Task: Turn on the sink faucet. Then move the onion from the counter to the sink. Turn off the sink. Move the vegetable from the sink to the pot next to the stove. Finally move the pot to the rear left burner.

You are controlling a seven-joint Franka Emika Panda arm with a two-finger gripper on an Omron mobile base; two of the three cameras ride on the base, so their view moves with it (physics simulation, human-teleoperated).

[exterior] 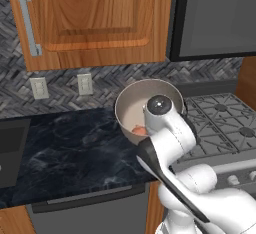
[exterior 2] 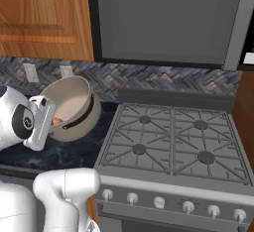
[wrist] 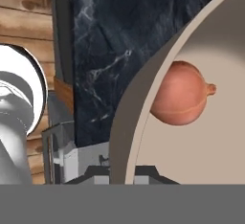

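clamped tight on the near rim of the pot (wrist: 125, 122), pincer (wrist: 122, 170) narrow, one fingertip either side of the pale beige lip as judged from the hand view. hangs tilted rather than flat in both base views, mouth turned toward the arm, most likely because a one-sided rim hold lets the far side swing. looks lifted off the desk (exterior: 75, 148), though contact underneath cannot be told.

rests against the low inner wall, onion (wrist: 181, 94), rolled to the pincer side by the tilt; shows as an orange sliver at the pot's lower edge in the left base view (exterior: 139, 129) and the right base view (exterior 2: 57, 121). so vegetable already in the pot, and only the last step left.

sits just left of the stove (exterior 2: 171, 142), over the desk's right end, close to the backsplash. lies beyond the front left grate, rear left burner (exterior 2: 144, 119), free of anything. calls for a carry to the right and slightly back, kept slow, since a steeper tilt could spill the onion or slip the rim.
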